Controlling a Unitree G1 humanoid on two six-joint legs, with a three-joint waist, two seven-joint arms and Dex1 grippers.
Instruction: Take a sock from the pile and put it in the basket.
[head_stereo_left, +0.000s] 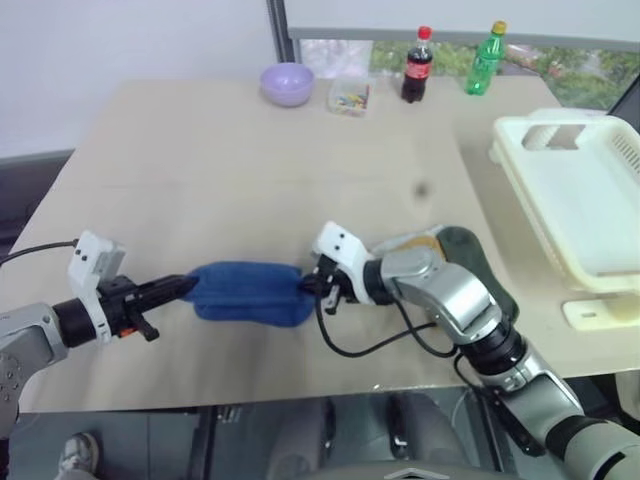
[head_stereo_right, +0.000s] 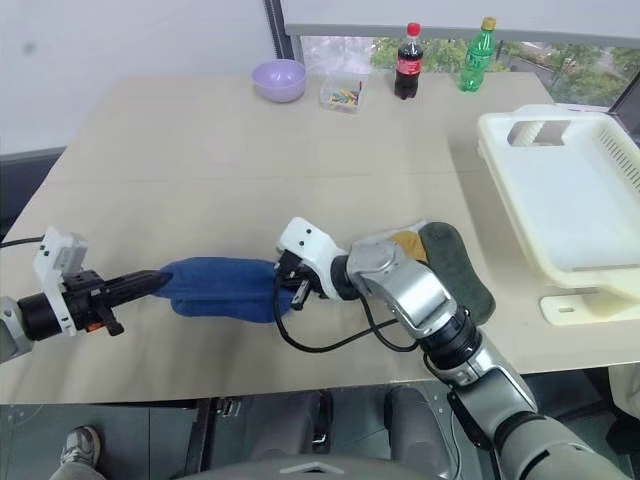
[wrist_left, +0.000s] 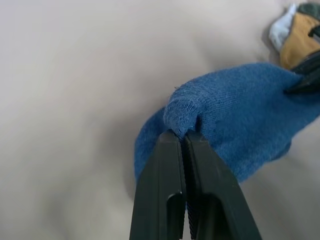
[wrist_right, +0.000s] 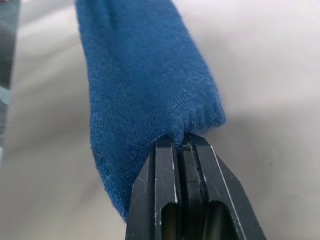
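Sock (head_stereo_left: 248, 292) of plain medium blue hangs stretched between the two grippers, low over the tan table (head_stereo_left: 200, 150) near its front edge. The cream basket (head_stereo_left: 580, 200) sits well apart at the right side of the table, slotted wall on its right and handle cut-out on its far side. The left gripper (head_stereo_left: 188, 286) has its jaws closed on one end of the fabric; the right gripper (head_stereo_left: 312, 286) pinches the other end. What remains of the pile (head_stereo_right: 440, 255), mustard and dark green, lies just behind the right arm. At the far edge stand a lilac bowl (head_stereo_left: 287, 83), a cola bottle (head_stereo_left: 417, 66) with a red label whose writing cannot be read, and a green bottle (head_stereo_left: 485, 60). The wrist views show the knit bunched at each pair of fingertips.
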